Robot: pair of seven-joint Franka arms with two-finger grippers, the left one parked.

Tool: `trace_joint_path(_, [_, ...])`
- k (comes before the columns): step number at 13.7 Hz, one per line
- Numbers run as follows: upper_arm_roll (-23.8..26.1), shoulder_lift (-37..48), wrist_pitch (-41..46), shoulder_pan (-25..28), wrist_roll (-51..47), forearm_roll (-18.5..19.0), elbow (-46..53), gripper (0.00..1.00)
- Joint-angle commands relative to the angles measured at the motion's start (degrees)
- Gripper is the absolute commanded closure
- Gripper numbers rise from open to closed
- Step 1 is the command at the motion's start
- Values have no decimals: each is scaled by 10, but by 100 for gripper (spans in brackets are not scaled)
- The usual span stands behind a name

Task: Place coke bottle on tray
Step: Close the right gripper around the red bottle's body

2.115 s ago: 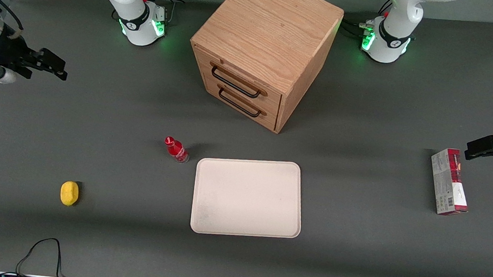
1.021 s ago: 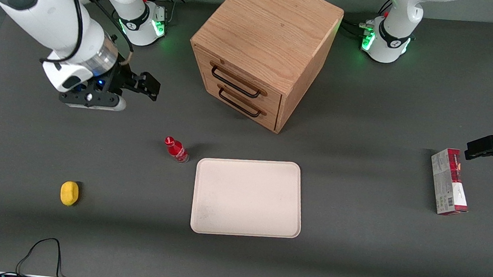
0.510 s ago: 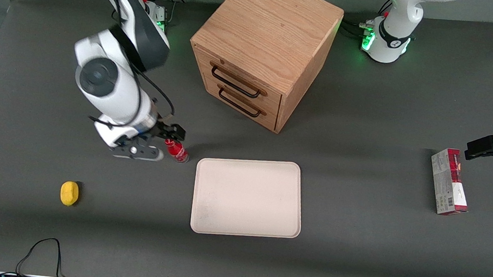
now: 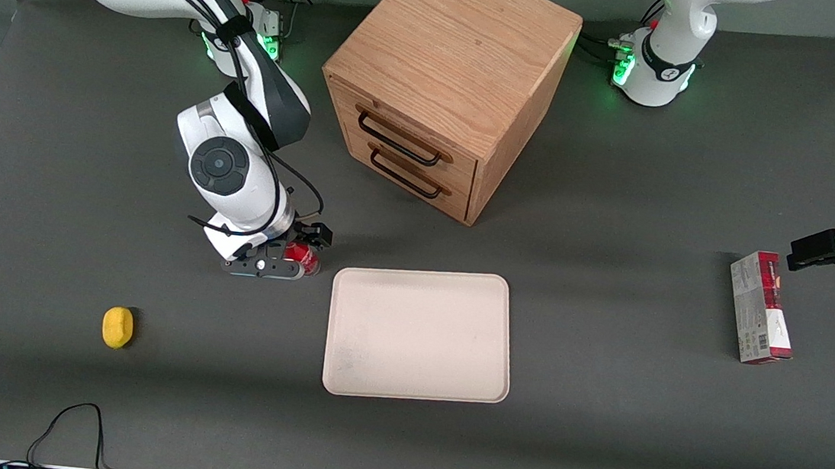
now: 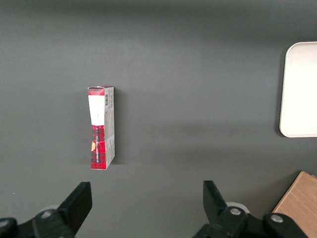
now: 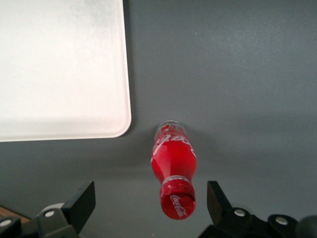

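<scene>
Red-capped, red-labelled tiny coke bottle (image 6: 173, 168) stands on the grey table (image 4: 597, 436) just beside the cream-white rectangular tray (image 4: 419, 334), and the hand (image 4: 292, 251) has swung in over it, fingers apart astride it, so closing looks next.

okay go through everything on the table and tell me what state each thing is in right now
coke bottle: upright on the table, cap on, beside the tray, not gripped.
tray: flat, nothing on it.
hand: open, fingers either side of the bottle.
cabinet: both drawers shut.
carton: lying flat.
yellow lump: resting untouched.
</scene>
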State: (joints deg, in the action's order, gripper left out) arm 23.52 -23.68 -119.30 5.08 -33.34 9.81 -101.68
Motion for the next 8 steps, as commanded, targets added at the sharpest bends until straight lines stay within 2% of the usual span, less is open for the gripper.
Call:
trace_joint_path(1, [1,30,-15,-5,-12,17,-39,8])
trace_joint_path(5, [-1,31,-34,-7,-11,18,-52,42])
trace_joint_path(8, [-5,34,-32,-8,-9,18,-52,63])
